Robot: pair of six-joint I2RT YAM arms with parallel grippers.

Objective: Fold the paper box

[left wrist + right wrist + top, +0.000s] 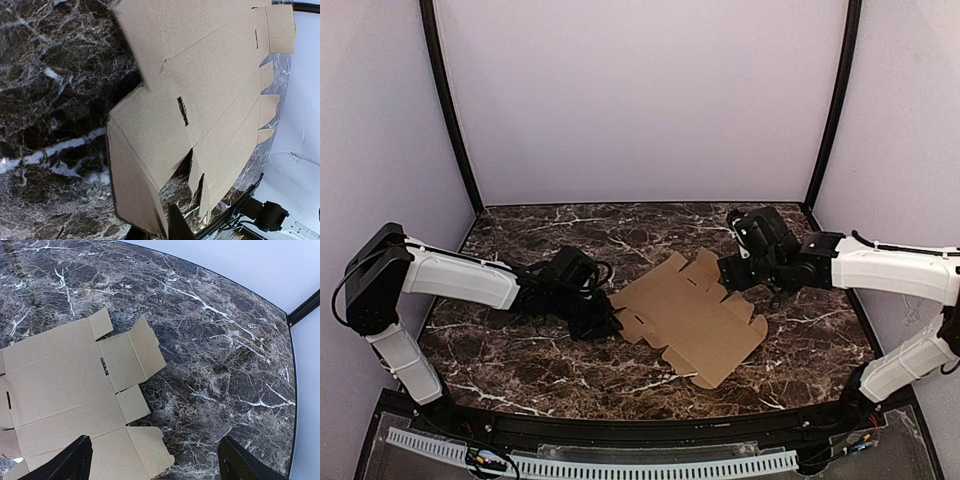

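One blank, flat: the paper box (685, 315) lies unfolded in the middle of the dark marble surface (520, 375), skewed to the surface's edges, between the two arms.

Left fingers (175, 227) sit at the blank's left edge, right against the end flap (135, 190). In the left wrist view that flap tilts up off the marble. Both fingertips show there, one on each side of the flap's edge.

Right fingers (75, 462) are wide apart, holding nothing, hovering over the blank's opposite end.

Judgement: the step in hand looks like raising the left end flap along its crease. To do it well:
- Take a shallow bite near the flap's outer edge, well away from the crease.
- Rotate about the crease line and don't pull outward. Thin card on polished marble will likely slide rather than bend.
- Bring the right arm down on the centre panel just inside the crease as a hold-down, clear of the small tabs.
- Align the wrist to the skewed crease first. If it is off-axis, the fold may run off the score and buckle the panel.
- Go a bit past upright, since springback is likely.
- Keep the slots and tabs uncrushed. They probably lock the walls later.
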